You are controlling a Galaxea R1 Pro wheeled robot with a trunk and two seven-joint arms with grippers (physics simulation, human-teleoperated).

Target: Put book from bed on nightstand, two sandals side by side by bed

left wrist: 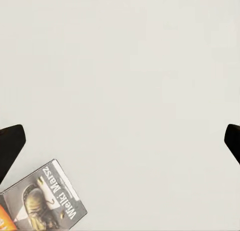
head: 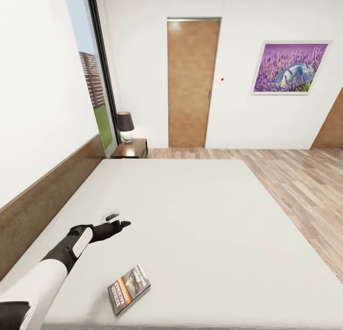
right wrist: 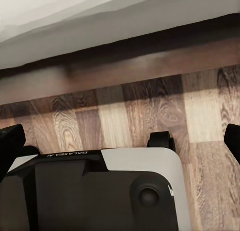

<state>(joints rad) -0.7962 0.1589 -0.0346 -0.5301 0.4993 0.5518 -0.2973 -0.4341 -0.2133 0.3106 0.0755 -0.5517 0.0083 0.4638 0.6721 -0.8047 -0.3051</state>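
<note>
- The book (head: 129, 289) lies flat on the bed (head: 200, 215), near its front edge, cover up
- The left gripper (head: 118, 220) hovers over the mattress beyond the book, apart from it, its fingers spread wide and holding nothing
- The nightstand (head: 130, 149) with a lamp (head: 126, 126) stands at the far corner by the headboard (head: 43, 201)
- The right gripper (right wrist: 120, 141) hangs low over the wood floor (right wrist: 150, 116) beside the bed platform, fingers apart, above the robot's base (right wrist: 100, 191)

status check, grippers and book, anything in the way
Left gripper open over the bed, empty. Right gripper open, low by the bed frame. Book flat on the bed, untouched, nearer than the left gripper. Nothing on it.
</note>
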